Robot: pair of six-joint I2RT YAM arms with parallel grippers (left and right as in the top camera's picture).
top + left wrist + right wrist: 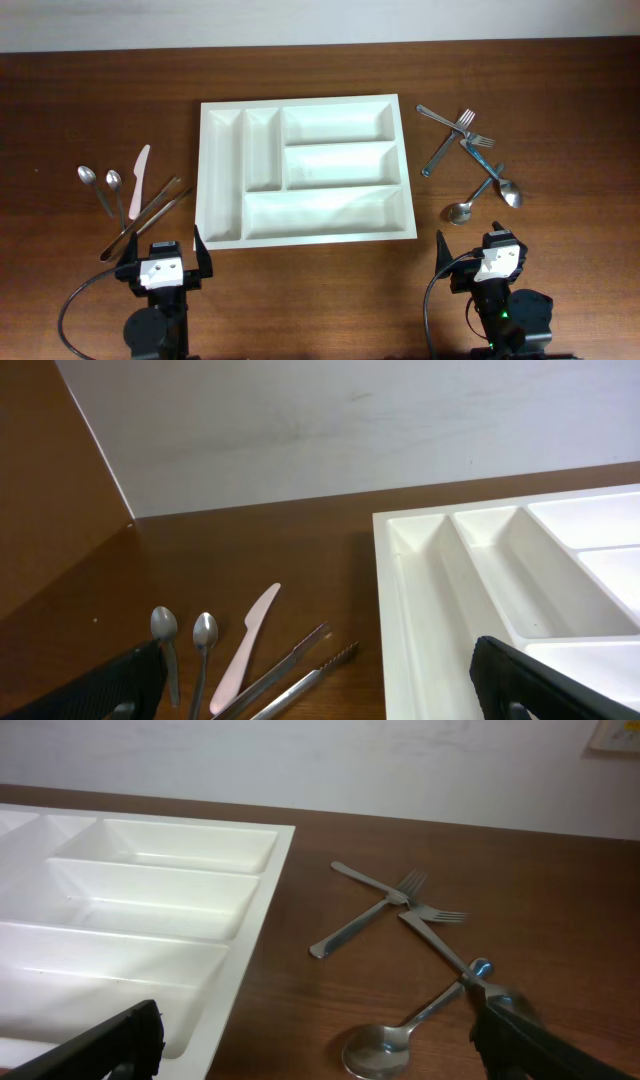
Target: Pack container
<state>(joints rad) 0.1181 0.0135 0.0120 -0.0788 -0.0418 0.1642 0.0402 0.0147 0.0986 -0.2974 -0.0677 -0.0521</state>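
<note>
The white cutlery tray (305, 170) lies mid-table, all five compartments empty; it also shows in the left wrist view (500, 570) and the right wrist view (140, 920). To its left lie two spoons (100, 188), a pink knife (137, 180) and metal tongs (150, 212). To its right lie two crossed forks (455, 135) and two spoons (485, 195). My left gripper (163, 262) is open and empty near the front edge, below the left cutlery. My right gripper (490, 255) is open and empty, below the right spoons.
Brown wooden table (320, 290) with a pale wall at the back (350, 420). A wooden side panel (40, 490) stands at the left.
</note>
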